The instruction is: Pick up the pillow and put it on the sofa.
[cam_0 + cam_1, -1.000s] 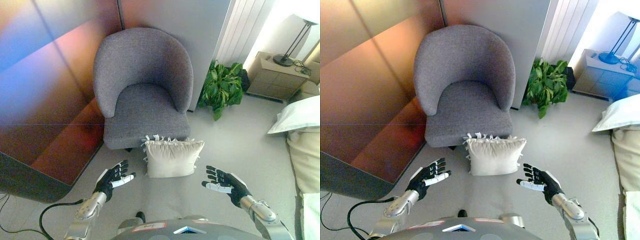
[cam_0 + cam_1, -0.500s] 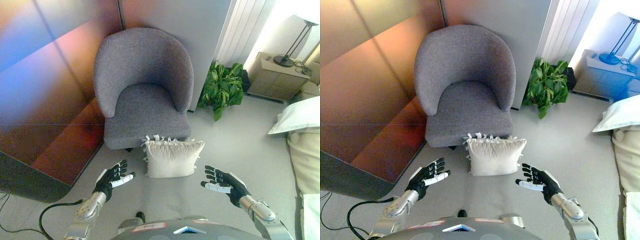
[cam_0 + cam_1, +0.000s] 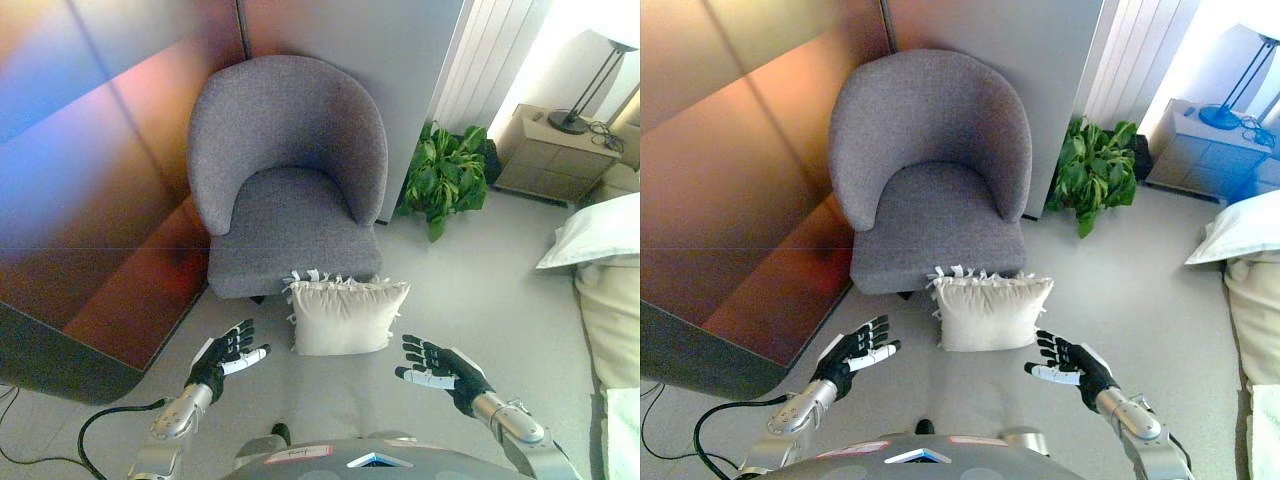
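Pillow [image 3: 346, 317], cream, fringed, upright on floor, apparently leaning against front of grey armchair [image 3: 288, 170]; left hand [image 3: 226, 357] at its 8 o'clock, right hand [image 3: 438, 367] at 4 o'clock, both spread-fingered, empty, clear of it.

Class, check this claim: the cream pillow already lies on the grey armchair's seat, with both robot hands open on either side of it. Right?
Not quite. The left eye view shows the pillow standing on the floor against the armchair front, not on its seat. The left hand and right hand are open either side.

Lighting: strong daylight from upper right, glare washing out the lamp [image 3: 590, 75]; floor [image 3: 480, 290] evenly lit, focus sharp.
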Robot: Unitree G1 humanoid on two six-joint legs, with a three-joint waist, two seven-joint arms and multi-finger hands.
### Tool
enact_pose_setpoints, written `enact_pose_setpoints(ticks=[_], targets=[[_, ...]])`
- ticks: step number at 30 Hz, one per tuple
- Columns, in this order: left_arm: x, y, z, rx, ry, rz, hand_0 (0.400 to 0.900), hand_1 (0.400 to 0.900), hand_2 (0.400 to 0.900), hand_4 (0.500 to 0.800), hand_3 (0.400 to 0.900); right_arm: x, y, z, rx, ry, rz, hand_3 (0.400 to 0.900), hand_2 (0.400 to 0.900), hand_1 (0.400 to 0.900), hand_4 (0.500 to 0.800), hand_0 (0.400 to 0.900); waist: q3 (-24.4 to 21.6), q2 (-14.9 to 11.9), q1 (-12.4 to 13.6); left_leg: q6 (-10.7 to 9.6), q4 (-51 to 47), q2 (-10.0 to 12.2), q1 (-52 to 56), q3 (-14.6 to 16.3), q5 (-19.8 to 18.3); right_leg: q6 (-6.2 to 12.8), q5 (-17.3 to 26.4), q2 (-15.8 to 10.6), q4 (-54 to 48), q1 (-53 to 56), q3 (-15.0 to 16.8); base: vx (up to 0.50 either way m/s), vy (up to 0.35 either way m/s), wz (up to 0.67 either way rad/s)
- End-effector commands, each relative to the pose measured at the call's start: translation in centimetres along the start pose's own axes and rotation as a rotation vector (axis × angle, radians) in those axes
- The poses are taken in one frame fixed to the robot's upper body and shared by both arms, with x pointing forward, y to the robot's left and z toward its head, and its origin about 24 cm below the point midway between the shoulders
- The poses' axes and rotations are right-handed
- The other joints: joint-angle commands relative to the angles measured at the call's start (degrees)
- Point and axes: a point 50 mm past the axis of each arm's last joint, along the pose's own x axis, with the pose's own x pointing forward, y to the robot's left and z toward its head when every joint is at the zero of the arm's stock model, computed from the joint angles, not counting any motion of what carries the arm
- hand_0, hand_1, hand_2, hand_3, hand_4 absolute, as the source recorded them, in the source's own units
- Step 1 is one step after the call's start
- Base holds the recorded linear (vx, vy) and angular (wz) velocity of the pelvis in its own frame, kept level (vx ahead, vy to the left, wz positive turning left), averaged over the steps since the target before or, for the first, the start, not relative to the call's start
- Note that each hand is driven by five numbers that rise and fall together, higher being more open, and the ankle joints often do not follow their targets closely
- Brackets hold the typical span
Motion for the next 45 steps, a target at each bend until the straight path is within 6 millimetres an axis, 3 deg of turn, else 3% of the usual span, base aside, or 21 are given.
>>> enact_pose_setpoints(ticks=[1,11,14,17,18,20,22,25,29,31,34,36,37,39,40,41,43,45], targets=[[1.1,1.4,5.1,0.045,-0.220,0.022,0.900,0.900,0.900,0.800,0.900,0.7,-0.6,5.3,-0.091,-0.239,0.012,0.900,0.900,0.900,0.800,0.900,-1.4,-1.0,0.3,-0.6,2.8,2.9,-0.4,2.1,-6.5,3.31,3.0,-1.3,1.1,-5.1,-2.8,0.00,0.000,0.00],[1.3,1.4,5.8,0.039,-0.241,0.015,0.900,0.900,0.900,0.800,0.900,0.5,-1.1,6.4,-0.116,-0.280,0.007,0.900,0.900,0.900,0.800,0.900,1.1,-1.1,0.0,-1.2,5.9,4.3,-2.5,1.5,-7.1,2.42,2.7,-0.2,2.8,-7.3,-1.9,-0.01,-0.078,-0.02],[1.2,1.8,6.2,0.023,-0.256,0.024,0.900,0.900,0.900,0.800,0.900,0.6,-1.4,7.3,-0.124,-0.308,0.006,0.900,0.900,0.900,0.800,0.900,3.4,-2.2,0.6,-1.3,18.6,5.3,-7.6,0.7,-10.1,0.79,1.8,1.0,4.9,-8.4,0.3,-0.01,-0.209,-0.23],[1.5,1.3,6.9,0.018,-0.275,0.004,0.900,0.900,0.900,0.800,0.900,0.6,-1.9,8.0,-0.135,-0.326,-0.016,0.900,0.900,0.900,0.800,0.900,6.8,-2.4,1.8,-0.1,36.7,4.5,-16.3,-1.8,-8.0,-0.85,1.0,1.8,5.3,-7.1,0.1,-0.02,-0.129,-0.14],[1.6,1.1,6.9,0.010,-0.278,0.000,0.900,0.900,0.900,0.800,0.900,0.7,-2.0,8.1,-0.140,-0.328,-0.022,0.900,0.900,0.900,0.800,0.900,7.4,-2.2,2.3,0.1,37.9,3.8,-17.6,-2.9,-6.5,-1.04,0.5,2.1,5.3,-6.7,0.0,0.02,-0.051,-0.13],[1.9,0.8,7.2,-0.001,-0.288,-0.009,0.900,0.900,0.900,0.800,0.900,0.9,-2.3,8.4,-0.138,-0.337,-0.043,0.900,0.900,0.900,0.800,0.900,8.2,-2.2,2.9,0.1,35.5,2.0,-22.1,-3.4,-5.5,-0.96,-0.4,2.0,5.3,-6.0,0.1,0.10,0.003,-0.14],[1.8,0.8,7.2,-0.006,-0.293,-0.008,0.900,0.900,0.900,0.800,0.900,1.0,-2.3,8.8,-0.143,-0.351,-0.046,0.900,0.900,0.900,0.800,0.900,7.9,-2.3,3.8,0.0,29.3,2.0,-24.9,-3.1,-4.7,-0.44,-1.3,2.0,5.2,-5.5,0.9,0.26,0.045,-0.28],[2.0,0.6,7.4,0.009,-0.297,-0.005,0.900,0.900,0.900,0.800,0.900,1.2,-2.3,9.1,-0.166,-0.360,-0.052,0.900,0.900,0.900,0.800,0.900,8.0,-0.6,5.4,-1.8,13.8,5.4,-27.0,-4.4,4.0,0.33,-3.1,3.3,4.5,-3.0,1.9,0.33,0.100,-0.29],[2.5,0.6,8.1,0.013,-0.320,0.021,0.900,0.900,0.900,0.800,0.900,2.0,-2.2,10.1,-0.202,-0.381,-0.067,0.900,0.900,0.900,0.800,0.900,7.8,0.4,7.2,-4.4,4.7,6.5,-28.5,-3.8,8.8,1.22,-6.0,3.2,2.8,1.1,4.4,0.27,0.118,-0.55],[2.4,0.7,8.1,-0.007,-0.322,0.037,0.900,0.900,0.900,0.800,0.900,2.4,-1.5,10.3,-0.185,-0.392,-0.050,0.900,0.900,0.900,0.800,0.900,6.3,0.5,7.8,-3.5,7.1,7.2,-28.1,-2.5,8.9,1.54,-8.0,2.1,2.9,3.2,5.8,0.34,0.222,-0.49],[2.7,1.2,9.2,0.014,-0.348,0.053,0.900,0.900,0.900,0.800,0.900,3.2,-1.0,10.6,-0.169,-0.395,-0.048,0.900,0.900,0.900,0.800,0.900,4.9,-1.6,8.6,-1.8,11.3,5.7,-28.9,-0.9,7.0,3.28,-9.3,-1.3,8.0,2.2,5.2,0.38,0.205,-0.35],[2.7,1.5,9.8,0.031,-0.365,0.054,0.900,0.900,0.900,0.800,0.900,3.4,-0.7,10.9,-0.168,-0.403,-0.039,0.900,0.900,0.900,0.800,0.900,4.4,-2.3,8.6,0.2,12.1,4.3,-27.9,0.0,4.8,4.69,-6.3,-2.6,14.9,-0.5,5.3,0.29,0.180,-0.03],[2.7,1.5,9.8,0.031,-0.365,0.055,0.900,0.900,0.900,0.800,0.900,3.4,-0.7,11.0,-0.168,-0.403,-0.038,0.900,0.900,0.900,0.800,0.900,4.4,-2.4,8.6,0.3,12.1,4.3,-28.0,0.1,4.8,4.76,-6.4,-2.7,15.1,-0.6,5.3,0.23,0.182,0.09],[2.7,1.8,10.1,0.043,-0.371,0.064,0.900,0.900,0.900,0.800,0.900,3.7,-0.3,11.2,-0.165,-0.412,-0.026,0.900,0.900,0.900,0.800,0.900,4.4,-2.6,8.2,2.8,11.7,2.1,-25.7,0.9,2.3,6.05,1.2,-4.0,26.4,-4.9,5.6,0.30,0.277,0.08],[2.6,2.0,10.4,0.044,-0.384,0.073,0.900,0.900,0.900,0.800,0.900,3.8,-0.2,11.8,-0.168,-0.430,-0.026,0.900,0.900,0.900,0.800,0.900,4.8,-2.3,7.7,4.1,11.3,0.8,-24.1,1.2,1.0,6.42,6.7,-4.2,33.0,-8.0,5.7,0.28,0.346,0.01],[2.7,2.1,10.8,0.052,-0.392,0.080,0.900,0.900,0.900,0.800,0.900,4.0,0.0,12.2,-0.181,-0.442,-0.023,0.900,0.900,0.900,0.800,0.900,6.0,-1.2,7.3,5.0,10.7,0.3,-22.3,1.1,0.3,6.77,9.3,-4.2,39.6,-11.0,5.0,0.24,0.355,0.03],[3.0,2.1,11.7,0.056,-0.420,0.091,0.900,0.900,0.900,0.800,0.900,4.3,0.4,13.1,-0.215,-0.463,-0.017,0.900,0.900,0.900,0.800,0.900,7.8,0.7,6.1,6.5,8.9,-0.5,-18.3,1.5,-1.0,6.76,9.6,-4.2,47.4,-16.2,2.5,0.25,0.309,0.11],[3.2,2.1,12.3,0.039,-0.442,0.107,0.900,0.900,0.900,0.800,0.900,4.4,0.1,14.6,-0.294,-0.498,-0.054,0.900,0.900,0.900,0.800,0.900,9.4,2.0,4.9,6.9,6.1,-0.8,-13.5,0.8,-1.7,5.67,5.9,-4.1,47.8,-22.6,-0.1,0.38,0.201,0.17]])
